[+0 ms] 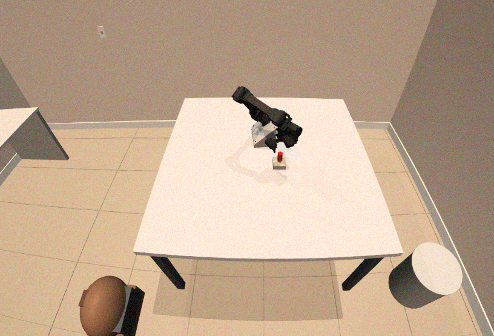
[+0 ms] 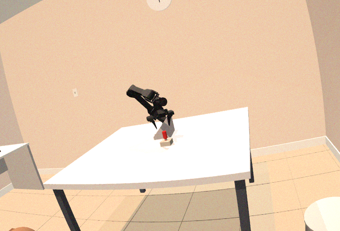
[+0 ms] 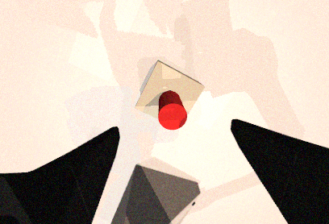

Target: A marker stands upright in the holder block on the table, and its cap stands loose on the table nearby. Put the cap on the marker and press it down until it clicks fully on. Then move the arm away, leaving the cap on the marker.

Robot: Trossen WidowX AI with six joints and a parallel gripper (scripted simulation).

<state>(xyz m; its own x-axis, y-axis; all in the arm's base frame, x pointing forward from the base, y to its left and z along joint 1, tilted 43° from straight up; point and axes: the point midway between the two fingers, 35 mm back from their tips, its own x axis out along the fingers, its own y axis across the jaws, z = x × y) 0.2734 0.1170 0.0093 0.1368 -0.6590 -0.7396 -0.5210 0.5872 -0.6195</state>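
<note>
The red cap (image 1: 279, 157) (image 2: 164, 134) (image 3: 172, 117) stands upright over the marker on the pale holder block (image 1: 278, 166) (image 2: 166, 143) (image 3: 177, 80). A short strip of the marker (image 2: 166, 140) shows between the cap and the block in the exterior view; the cap hides the rest. How firmly the cap sits cannot be seen. My gripper (image 1: 283, 149) (image 2: 162, 126) (image 3: 175, 128) is open and empty. Its fingertips are wide apart, a little above the cap and toward the arm's base, and do not touch the cap.
The arm's grey base bracket (image 1: 259, 135) (image 2: 166, 130) (image 3: 161, 195) stands on the white table (image 1: 255, 217) (image 2: 192, 157) just behind the holder block. The black arm reaches over it. The table's edges are far from the block on the front and sides.
</note>
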